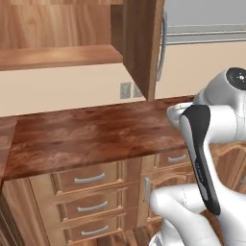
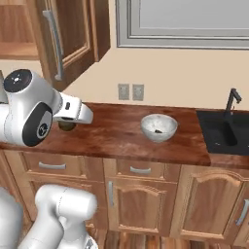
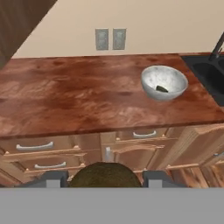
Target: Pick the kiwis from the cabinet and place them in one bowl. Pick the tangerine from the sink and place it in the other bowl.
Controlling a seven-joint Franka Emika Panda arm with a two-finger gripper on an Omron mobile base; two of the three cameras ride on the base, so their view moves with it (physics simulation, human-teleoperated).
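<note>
Nearest, the gripper [image 3: 105, 180] was clamped on a kiwi [image 3: 105, 174], the brown fruit sitting between the two fingertips [image 3: 52, 179] — held out over the front edge of the counter [image 3: 78, 105], I'd say so it could be carried across to the dish. Farther along the counter stood the bowl [image 3: 164, 82], pale and shallow, with something small and dark already lying in it, probably the other kiwi. That would explain the aim of the hand. Just beyond the bowl, at the counter's end, lay the black sink [image 2: 224, 132] with its slim faucet [image 2: 232, 101]. Up and behind, the cabinet [image 1: 141, 45] door hung open — left that way after the fruit came out, I supposed.
</note>
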